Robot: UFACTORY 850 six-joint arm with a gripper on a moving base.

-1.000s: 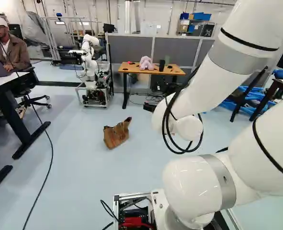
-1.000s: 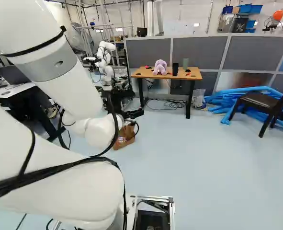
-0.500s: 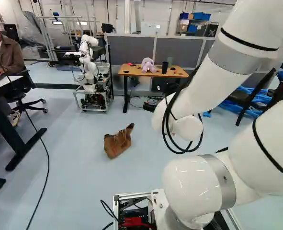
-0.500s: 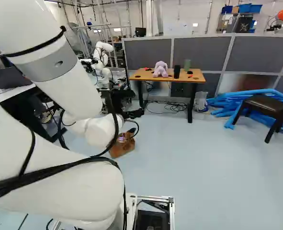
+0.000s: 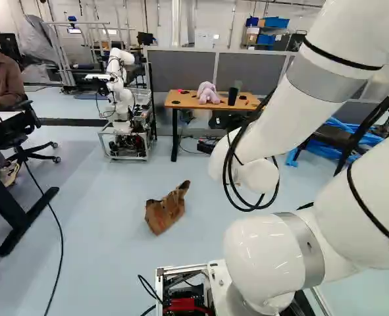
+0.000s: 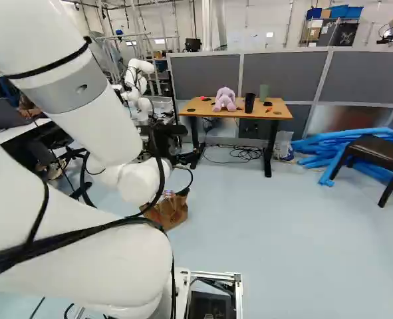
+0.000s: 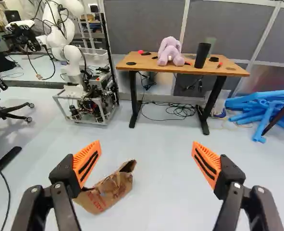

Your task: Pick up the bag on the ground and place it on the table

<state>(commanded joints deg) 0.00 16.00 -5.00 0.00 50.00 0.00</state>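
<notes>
Pink plush toy (image 6: 225,100) on table (image 6: 198,107); brown bag (image 6: 172,211) on floor (image 6: 282,232).

From behind the arm (image 5: 280,122), both base views look ahead and slightly down; the wrist view, nearer, shares their table (image 7: 144,61) and probably the bag (image 7: 115,190), part-hidden at right base.

In the right base view: at one o'clock, a tan table (image 6: 201,107), a lilac toy (image 6: 225,100), a black cup (image 6: 249,103) and a green cup (image 6: 264,92); at three, bright blue tubes (image 6: 309,142); at twelve, grey panels (image 6: 206,73). The floor (image 6: 289,226) is pale blue, the bag (image 5: 165,212) brown with reddish print. White arm (image 5: 273,125), grey-banded; black gripper (image 6: 185,159), orange pads (image 7: 93,150) striped black.
</notes>
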